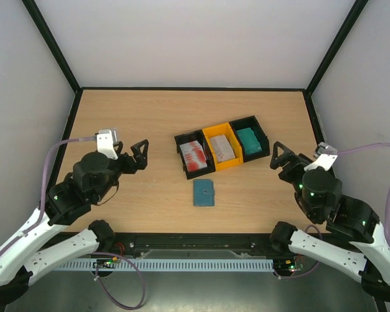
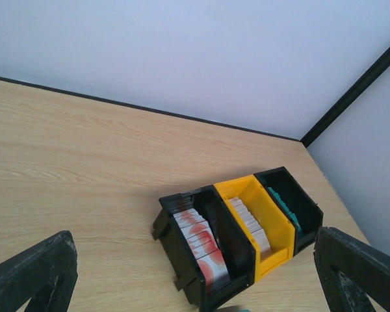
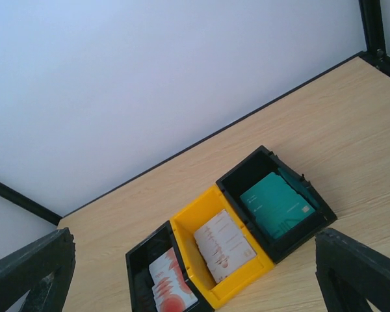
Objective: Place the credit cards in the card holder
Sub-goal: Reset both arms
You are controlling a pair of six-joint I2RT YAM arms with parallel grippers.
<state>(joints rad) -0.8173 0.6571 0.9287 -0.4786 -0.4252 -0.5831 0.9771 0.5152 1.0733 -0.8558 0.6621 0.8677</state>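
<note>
The blue-teal card holder [image 1: 204,193] lies shut and flat on the table, just in front of three bins. Credit cards stand in stacks inside them: red-and-white cards [image 1: 194,158] [image 2: 201,244] [image 3: 172,292] in the left black bin, whitish cards [image 1: 222,149] [image 2: 250,224] [image 3: 224,247] in the yellow bin, green-teal cards [image 1: 249,141] [image 3: 276,205] in the right black bin. My left gripper [image 1: 140,155] [image 2: 194,260] hovers left of the bins, open and empty. To their right my right gripper [image 1: 277,156] [image 3: 195,260] is also open and empty, pointing at them.
The bins sit side by side in a slanted row: black [image 1: 182,144], yellow [image 1: 216,132] and black [image 1: 260,125]. Wooden table [image 1: 130,117] is ringed by white walls and a black frame [image 1: 52,45]. Both arm bases stand at the near edge.
</note>
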